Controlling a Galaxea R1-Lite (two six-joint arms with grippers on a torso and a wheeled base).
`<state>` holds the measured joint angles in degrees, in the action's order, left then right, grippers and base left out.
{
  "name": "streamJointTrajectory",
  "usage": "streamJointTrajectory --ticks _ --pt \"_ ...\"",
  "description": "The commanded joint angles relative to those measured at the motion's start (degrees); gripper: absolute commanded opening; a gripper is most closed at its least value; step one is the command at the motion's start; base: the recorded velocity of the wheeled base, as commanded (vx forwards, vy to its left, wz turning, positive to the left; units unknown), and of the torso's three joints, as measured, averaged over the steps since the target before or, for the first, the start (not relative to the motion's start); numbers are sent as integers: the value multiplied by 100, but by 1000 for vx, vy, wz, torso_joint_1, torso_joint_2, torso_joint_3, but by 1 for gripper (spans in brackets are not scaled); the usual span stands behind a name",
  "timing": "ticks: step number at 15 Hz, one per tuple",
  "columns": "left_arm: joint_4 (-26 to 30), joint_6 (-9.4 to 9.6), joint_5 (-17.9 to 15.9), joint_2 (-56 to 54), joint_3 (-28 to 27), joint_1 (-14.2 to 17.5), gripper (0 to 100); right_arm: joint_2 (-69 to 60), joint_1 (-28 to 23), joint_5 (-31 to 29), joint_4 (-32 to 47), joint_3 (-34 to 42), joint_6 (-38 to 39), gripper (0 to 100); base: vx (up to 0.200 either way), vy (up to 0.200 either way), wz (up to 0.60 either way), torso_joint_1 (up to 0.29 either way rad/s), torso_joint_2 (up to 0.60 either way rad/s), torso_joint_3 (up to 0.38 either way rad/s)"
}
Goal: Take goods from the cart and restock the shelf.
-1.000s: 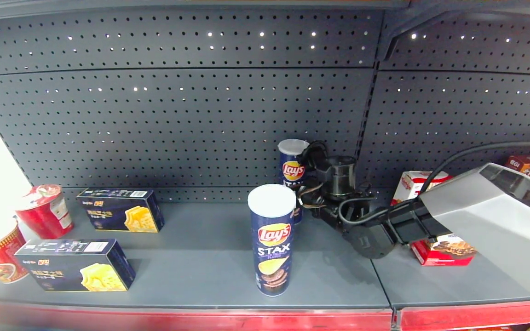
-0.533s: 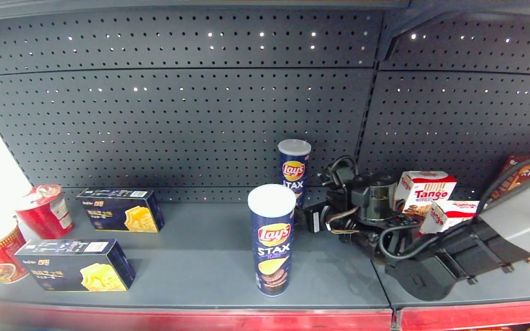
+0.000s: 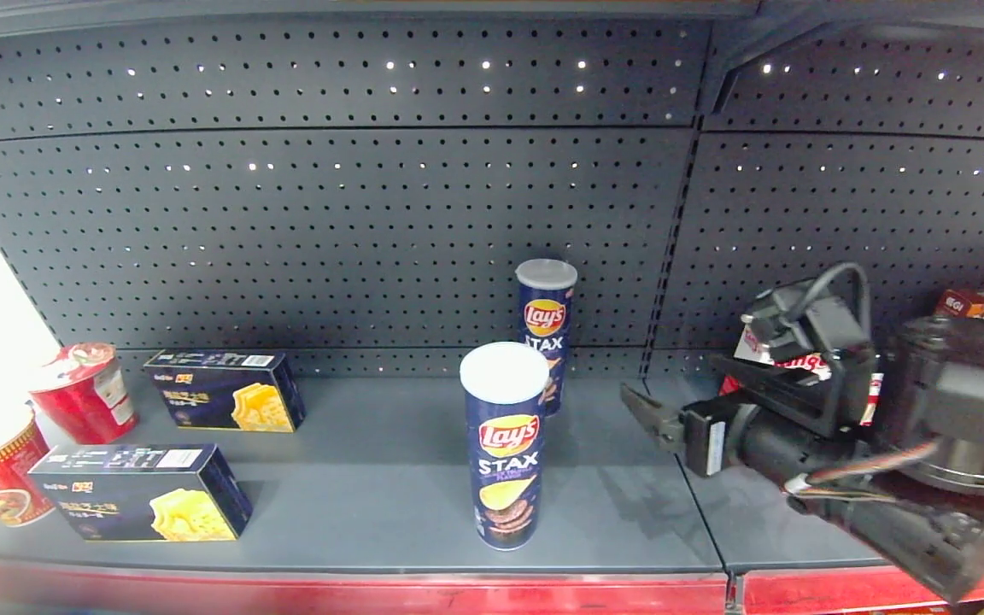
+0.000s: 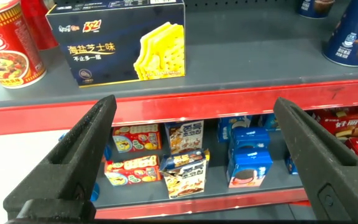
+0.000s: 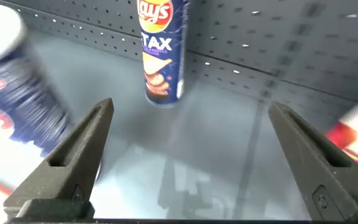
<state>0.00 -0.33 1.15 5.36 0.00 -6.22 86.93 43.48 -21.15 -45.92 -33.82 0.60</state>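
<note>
- Right gripper (image 3: 639, 412) hung over the shelf (image 3: 372, 487), to the right of both chips cans, jaws spread wide with nothing between them.
- Front chips can (image 3: 505, 444) stood upright near the shelf's red edge.
- Rear chips can (image 3: 546, 329) stood upright just behind it, near the pegboard back.
- Left gripper (image 4: 192, 106) sat low in front of the shelf edge, jaws wide, empty.
- Front cracker box (image 3: 140, 493), rear cracker box (image 3: 223, 390) and two noodle cups (image 3: 82, 393) stood at the shelf's left end.

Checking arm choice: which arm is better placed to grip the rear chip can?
Probably right. The right gripper, open, faces the rear dark blue chip can across the grey shelf; the left gripper fronts the dark blue cracker box.
</note>
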Motion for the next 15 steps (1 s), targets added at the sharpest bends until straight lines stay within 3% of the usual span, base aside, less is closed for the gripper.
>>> streamJointTrajectory --ticks 1,5,7,10,14,15 --pt "0 -2 8 9 0 6 100 -1671 -182 -126 198 973 -60 100 0 0 0 0 0 0" --pt "0 -2 8 9 0 -2 100 -3147 -1422 630 444 1501 -561 100 0 0 0 0 0 0" --pt "0 -2 0 9 0 6 100 -4430 -2037 1122 1446 1510 -772 100 0 0 0 0 0 0" --pt "0 -2 0 9 0 6 100 -5907 -3355 2133 2553 1808 -745 100 0 0 0 0 0 0" --pt "0 -2 8 9 0 -2 100 -7507 -4682 2748 2984 3382 -411 100 0 0 0 0 0 0" --pt "0 -2 0 9 0 6 100 -7841 -4832 2730 3441 3382 -192 100 0 0 0 0 0 0"
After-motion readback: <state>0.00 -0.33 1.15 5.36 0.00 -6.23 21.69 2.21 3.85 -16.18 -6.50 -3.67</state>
